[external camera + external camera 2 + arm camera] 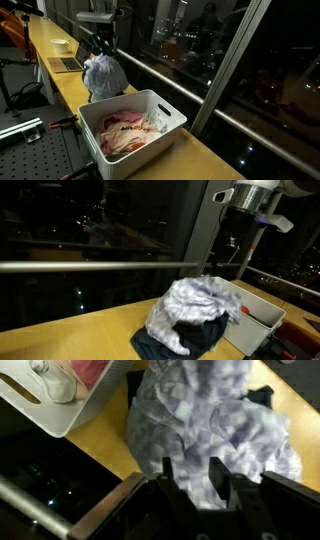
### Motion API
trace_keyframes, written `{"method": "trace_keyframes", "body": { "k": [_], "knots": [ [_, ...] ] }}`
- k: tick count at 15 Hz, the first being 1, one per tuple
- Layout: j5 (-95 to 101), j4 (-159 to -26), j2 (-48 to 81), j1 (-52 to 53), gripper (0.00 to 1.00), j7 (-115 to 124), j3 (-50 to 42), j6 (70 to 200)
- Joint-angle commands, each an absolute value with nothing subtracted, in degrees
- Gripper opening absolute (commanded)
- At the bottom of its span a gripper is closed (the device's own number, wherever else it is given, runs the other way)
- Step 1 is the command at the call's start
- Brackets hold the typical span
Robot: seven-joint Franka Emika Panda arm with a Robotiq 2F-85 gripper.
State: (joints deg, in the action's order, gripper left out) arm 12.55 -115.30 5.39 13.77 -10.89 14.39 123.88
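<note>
The cloth (210, 420), a light, limp, crumpled heap dropping onto a dark garment (205, 340) on the table (70, 335) beside the bin (150, 150), should bunch easily; best pinched at a raised top fold; the gripper (192, 478) straddles it, fingers somewhat apart; they are letting it go.

Gripper over a bunched cloth above a window counter, in an exterior view.

The dark gripper (100, 47) hangs just above a pale blue-grey patterned cloth (104, 76), which is dropping from the jaws towards the long wooden counter (68, 86); how the jaws stand is lost in shadow. On the camera's side of the jaws, just beside the cloth, stands a white bin (172, 108) holding pink and white clothes (128, 132). Beyond the jaws, farther along the counter, lie a laptop (68, 64) and a pale bowl (60, 45). A dark night window (250, 60) runs alongside.
</note>
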Motion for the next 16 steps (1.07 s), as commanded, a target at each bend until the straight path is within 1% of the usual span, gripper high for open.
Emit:
{"method": "trace_keyframes", "body": {
  "k": [1,4,5,11,16],
  "knots": [
    [10.43,-117.77,1.72,10.91,0.76,-14.47,11.87,125.65],
    [10.39,-117.75,1.39,8.09,0.97,-17.14,9.20,126.35],
    [10.57,-117.52,1.66,7.31,1.00,-18.20,8.40,126.63],
    [11.47,-116.10,9.34,2.72,1.00,-24.64,4.37,134.90],
    [12.41,-114.01,19.02,0.59,1.00,-25.68,3.45,142.50]
  ]
}}
